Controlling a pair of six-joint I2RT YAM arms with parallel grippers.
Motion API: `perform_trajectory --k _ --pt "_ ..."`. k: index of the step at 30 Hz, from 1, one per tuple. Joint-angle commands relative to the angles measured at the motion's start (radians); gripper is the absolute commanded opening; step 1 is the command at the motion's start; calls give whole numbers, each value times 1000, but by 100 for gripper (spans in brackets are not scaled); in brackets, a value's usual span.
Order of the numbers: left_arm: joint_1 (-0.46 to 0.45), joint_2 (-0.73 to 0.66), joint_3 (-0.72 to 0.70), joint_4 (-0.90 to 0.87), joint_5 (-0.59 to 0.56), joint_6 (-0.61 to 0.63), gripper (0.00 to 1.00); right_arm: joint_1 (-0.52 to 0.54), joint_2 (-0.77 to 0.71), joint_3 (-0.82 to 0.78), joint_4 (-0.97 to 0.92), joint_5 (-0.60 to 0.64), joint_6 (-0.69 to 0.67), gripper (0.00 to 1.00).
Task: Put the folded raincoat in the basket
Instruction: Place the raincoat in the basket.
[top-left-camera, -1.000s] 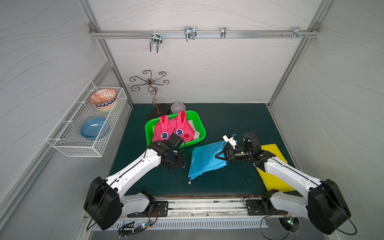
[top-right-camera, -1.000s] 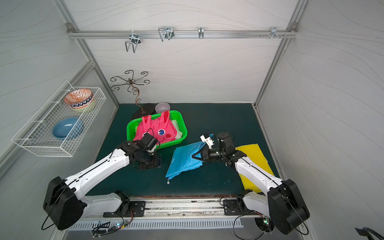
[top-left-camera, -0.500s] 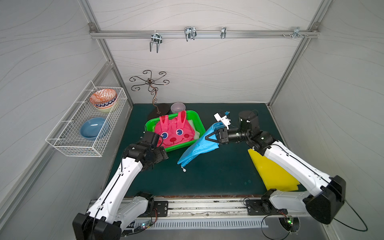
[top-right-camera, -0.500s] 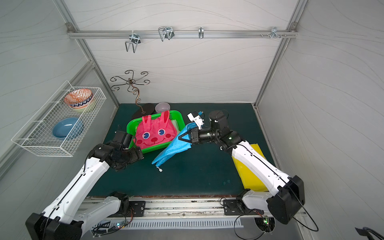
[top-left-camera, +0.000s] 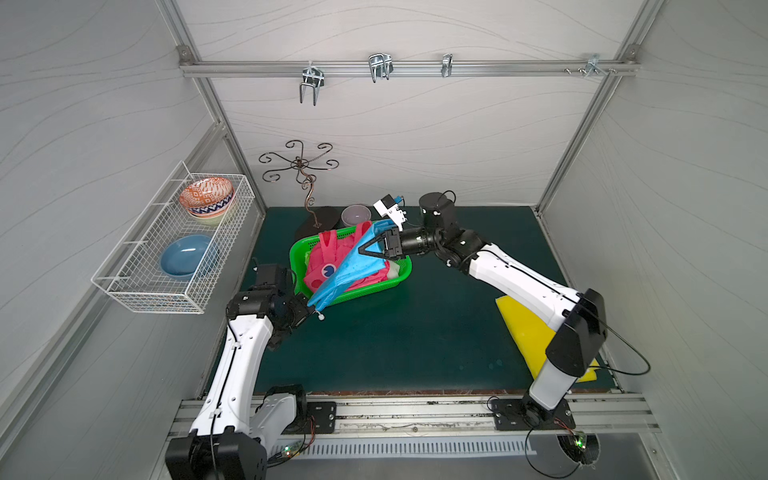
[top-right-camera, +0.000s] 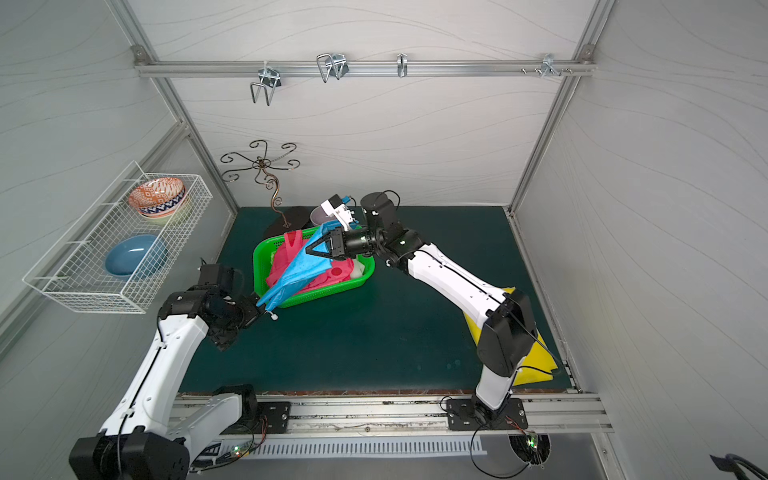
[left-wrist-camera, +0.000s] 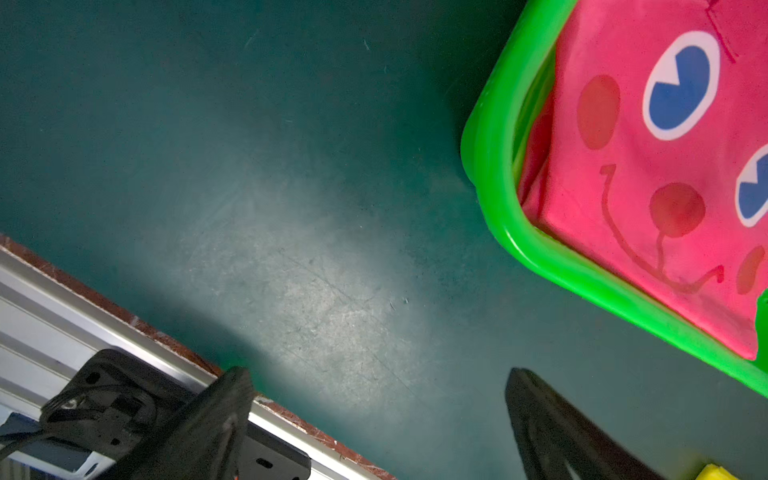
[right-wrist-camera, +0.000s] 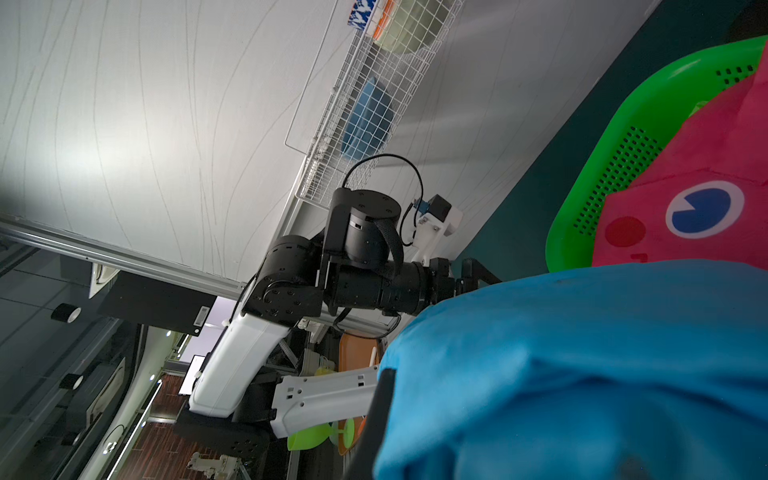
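Blue raincoat (top-left-camera: 350, 271) in R pincer (top-left-camera: 362, 251), over basket (top-left-camera: 365, 289).

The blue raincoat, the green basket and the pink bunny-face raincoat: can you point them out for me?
blue raincoat (top-left-camera: 357, 266): in a top view, middle of the cloth.
green basket (top-left-camera: 374, 286): in a top view, its front wall.
pink bunny-face raincoat (left-wrist-camera: 648, 166): left wrist view, between an eye and the mouth.
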Motion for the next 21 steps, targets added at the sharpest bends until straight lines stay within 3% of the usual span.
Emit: perform_trajectory --k 1,7,15,21 --pt "82 24 58 6 18 26 100 11 86 104 144 -44 27 0" --pt "213 36 37 47 105 34 100 47 301 287 255 -113 10 0" --pt "230 59 56 49 85 58 100 37 513 543 244 -166 -22 0" --pt "241 37 43 61 15 7 99 22 699 717 310 -211 53 0"
